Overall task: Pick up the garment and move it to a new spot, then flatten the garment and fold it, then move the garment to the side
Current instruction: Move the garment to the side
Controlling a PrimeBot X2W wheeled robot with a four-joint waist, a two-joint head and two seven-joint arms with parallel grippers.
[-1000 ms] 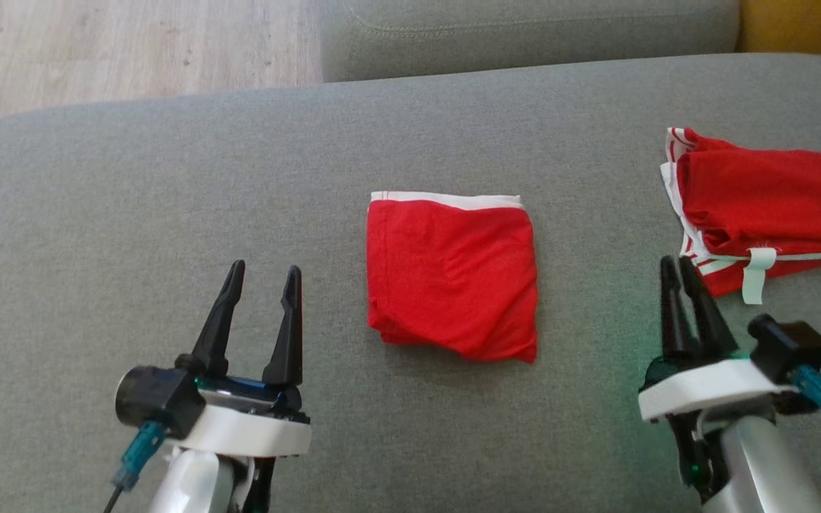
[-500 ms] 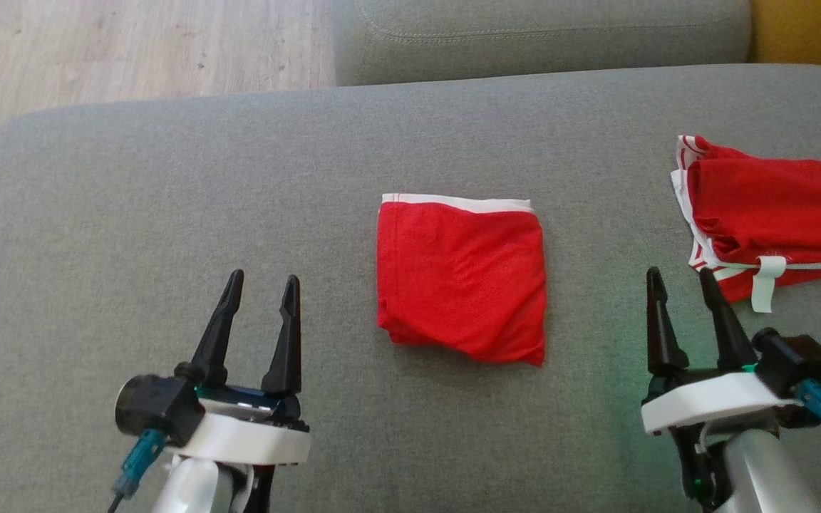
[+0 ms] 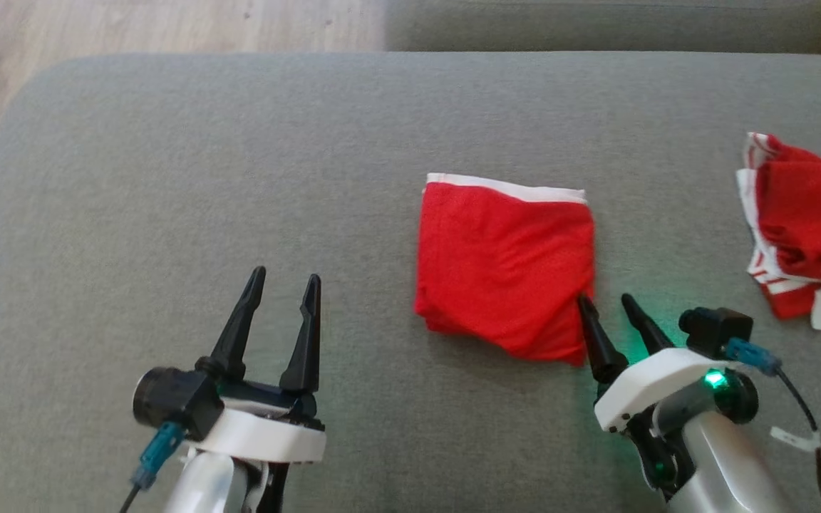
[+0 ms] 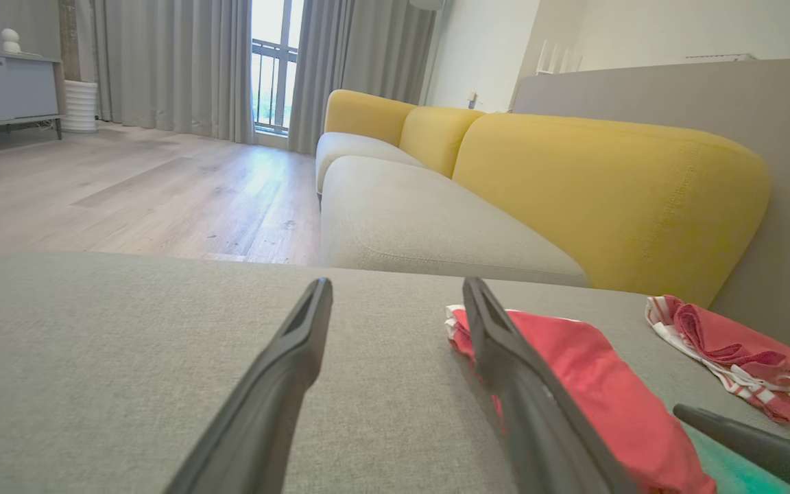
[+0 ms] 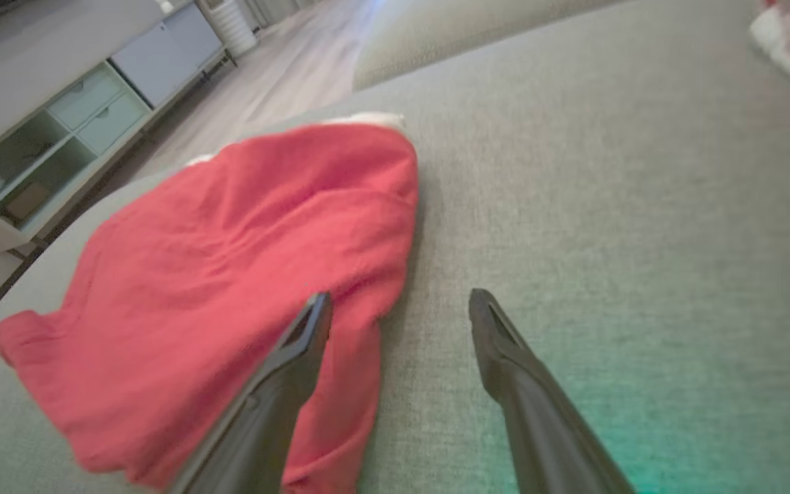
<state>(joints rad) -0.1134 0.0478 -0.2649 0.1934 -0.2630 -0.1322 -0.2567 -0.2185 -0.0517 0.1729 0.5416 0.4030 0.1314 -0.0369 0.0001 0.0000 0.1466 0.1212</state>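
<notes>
We see the folded red garment (image 3: 504, 271) lying flat near the middle of the grey cushion (image 3: 204, 164), its white waistband along the far edge. Our right gripper (image 3: 604, 303) stands open, holding nothing, at the garment's near right corner. In the right wrist view, one finger is over the cloth's edge and the other over bare cushion. Our left gripper (image 3: 286, 278) is open too, well apart to the garment's left. A second garment (image 3: 806, 214), red and crumpled, lies far right.

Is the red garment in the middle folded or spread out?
Folded: the red garment lies as a compact square, stacked layers showing at its near edge.
</notes>
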